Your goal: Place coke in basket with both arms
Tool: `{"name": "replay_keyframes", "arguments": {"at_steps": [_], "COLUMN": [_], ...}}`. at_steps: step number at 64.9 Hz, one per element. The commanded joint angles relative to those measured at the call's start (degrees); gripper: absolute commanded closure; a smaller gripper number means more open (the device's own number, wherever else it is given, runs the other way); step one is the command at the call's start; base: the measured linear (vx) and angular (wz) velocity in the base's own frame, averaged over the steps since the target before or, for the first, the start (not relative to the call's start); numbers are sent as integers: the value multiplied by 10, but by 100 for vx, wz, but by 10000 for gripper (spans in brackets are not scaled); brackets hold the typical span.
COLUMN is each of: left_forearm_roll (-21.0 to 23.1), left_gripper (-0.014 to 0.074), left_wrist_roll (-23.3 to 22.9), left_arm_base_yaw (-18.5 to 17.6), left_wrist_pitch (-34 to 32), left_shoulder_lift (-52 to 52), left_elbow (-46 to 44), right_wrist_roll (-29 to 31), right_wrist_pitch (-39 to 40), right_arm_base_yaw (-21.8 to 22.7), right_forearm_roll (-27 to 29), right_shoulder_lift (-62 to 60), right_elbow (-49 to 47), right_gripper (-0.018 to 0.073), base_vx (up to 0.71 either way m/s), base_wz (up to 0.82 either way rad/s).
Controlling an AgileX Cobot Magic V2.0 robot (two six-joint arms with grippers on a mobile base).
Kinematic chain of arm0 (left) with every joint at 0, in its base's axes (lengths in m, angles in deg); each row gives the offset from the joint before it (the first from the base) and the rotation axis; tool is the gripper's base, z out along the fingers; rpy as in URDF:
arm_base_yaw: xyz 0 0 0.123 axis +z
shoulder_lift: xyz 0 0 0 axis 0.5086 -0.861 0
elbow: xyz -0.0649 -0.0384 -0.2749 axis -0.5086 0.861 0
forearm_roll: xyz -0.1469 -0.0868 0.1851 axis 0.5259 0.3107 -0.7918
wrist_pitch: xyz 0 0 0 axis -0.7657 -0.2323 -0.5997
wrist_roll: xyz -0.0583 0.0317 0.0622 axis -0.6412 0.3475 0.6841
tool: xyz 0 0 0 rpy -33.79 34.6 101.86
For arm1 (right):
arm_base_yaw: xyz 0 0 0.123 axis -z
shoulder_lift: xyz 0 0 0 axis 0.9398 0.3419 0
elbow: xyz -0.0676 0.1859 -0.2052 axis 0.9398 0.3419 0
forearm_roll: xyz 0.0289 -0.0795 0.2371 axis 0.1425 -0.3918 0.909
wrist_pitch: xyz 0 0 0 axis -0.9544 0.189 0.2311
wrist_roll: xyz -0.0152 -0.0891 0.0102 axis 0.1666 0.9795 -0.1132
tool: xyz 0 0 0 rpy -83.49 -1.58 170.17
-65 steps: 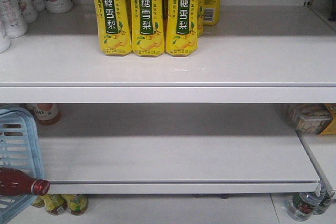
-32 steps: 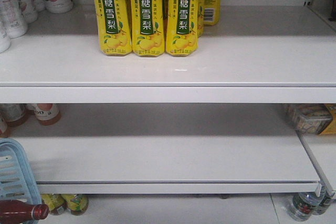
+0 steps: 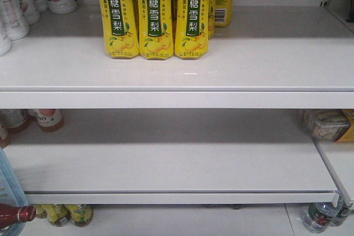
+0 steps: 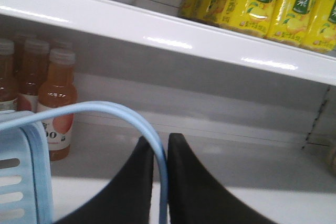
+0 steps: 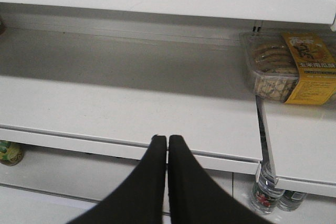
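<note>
Coke [image 3: 12, 214] is seen at the bottom-left edge of the front view, lying sideways with its red cap pointing right, in the basket [image 3: 8, 183]. The basket handle [image 4: 126, 116] is pinched between the jaws of the left gripper [image 4: 160, 145]. The right gripper [image 5: 167, 141] is pressed together on nothing, below the shelf [image 5: 131, 111] edge.

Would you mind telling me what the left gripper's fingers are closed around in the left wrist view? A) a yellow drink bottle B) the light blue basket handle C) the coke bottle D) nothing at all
B: the left gripper has its black fingers pinched on the thin light blue basket handle, which runs down between them.
</note>
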Motion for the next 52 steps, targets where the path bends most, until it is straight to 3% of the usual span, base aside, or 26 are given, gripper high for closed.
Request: {"name": "replay_keyframes", "arguments": {"at_steps": [1,32,45,52], "left_forearm_roll": [-21,-67,-67,-78], "left_gripper": [603,603,603,603], "left_wrist_roll": [19,7,2,-27], "left_arm_base_yaw": [15,21,48,59], "left_wrist_pitch": [-83,-51,-50,-52], "left_shoulder_lift": [15,15,15,15], "left_elbow": [-5,7,7,7], "right_wrist_roll": [0,0,0,0], "right_wrist_pitch": [37,37,37,37], "right_arm_base_yaw": [3,3,3,3], "right_forearm_roll": [3,3,3,3], "right_shoulder_lift": [7,7,7,7], "right_elbow": [-17,-17,-17,-17], "right_gripper": [564,564,564,564], "base_vx": [0,0,0,0], "base_wz": [0,0,0,0]}}
